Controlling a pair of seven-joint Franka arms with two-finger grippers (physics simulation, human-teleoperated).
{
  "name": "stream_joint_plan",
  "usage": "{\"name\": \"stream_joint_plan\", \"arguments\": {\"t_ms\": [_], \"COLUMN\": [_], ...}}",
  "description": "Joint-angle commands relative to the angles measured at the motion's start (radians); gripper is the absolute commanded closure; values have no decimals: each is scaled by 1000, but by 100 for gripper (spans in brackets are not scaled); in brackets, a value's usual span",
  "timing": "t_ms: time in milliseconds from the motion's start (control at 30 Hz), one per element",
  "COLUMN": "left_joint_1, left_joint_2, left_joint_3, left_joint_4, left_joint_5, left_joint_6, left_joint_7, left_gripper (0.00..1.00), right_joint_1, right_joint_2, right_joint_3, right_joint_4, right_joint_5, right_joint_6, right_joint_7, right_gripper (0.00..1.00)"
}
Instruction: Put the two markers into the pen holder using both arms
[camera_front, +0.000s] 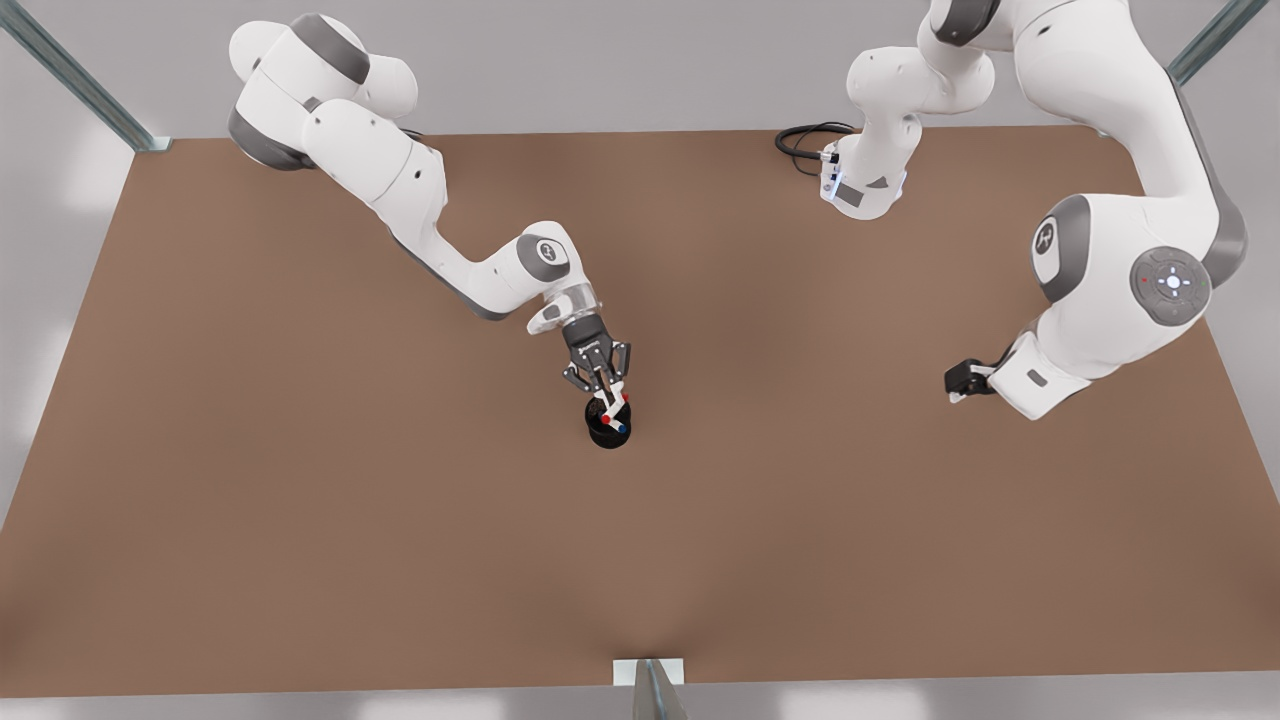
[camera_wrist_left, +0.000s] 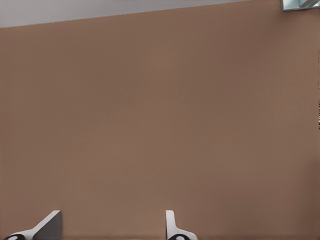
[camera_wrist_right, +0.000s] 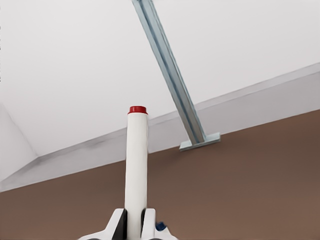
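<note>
Brown table (camera_front: 300, 520), a plain matte top seen from above, with metal frame posts at its far corners and one at the middle of its near edge. The black pen holder (camera_front: 607, 432) stands on it near the centre. A black cable (camera_front: 800, 140) lies coiled at the far edge.

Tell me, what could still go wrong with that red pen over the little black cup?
The right gripper is shut on the red marker, over the pen holder. The blue marker already stands inside; the red one might jam against it. The cup looks light, so a nudge might tip it. The left gripper waits apart.
</note>
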Motion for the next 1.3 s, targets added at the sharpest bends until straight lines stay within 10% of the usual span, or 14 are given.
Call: {"name": "stream_joint_plan", "arguments": {"t_ms": [0,800,1100,1167,1267], "left_joint_1": [-1,-4,-4,-4,-4], "left_joint_2": [-3,-2,9,9,6], "left_joint_3": [-1,-1,-1,-1,-1], "left_joint_4": [1,1,1,1,1], "left_joint_5": [0,-5,-5,-3,-3], "left_joint_6": [-1,7,28,26,26], "left_joint_7": [-9,-15,-13,-10,-17], "left_gripper": [0,0,0,0,0], "right_joint_1": [1,-14,-51,-176,-176], "right_joint_2": [-2,0,-3,-65,-75], "right_joint_3": [0,-40,-38,42,76], "right_joint_4": [2,15,15,147,386], "right_joint_5": [-10,-122,-134,105,1149], "right_joint_6": [-23,15,65,404,446], "right_joint_7": [269,-29,-27,-243,-1150], "right_gripper": [69,69,52,51,51]}}
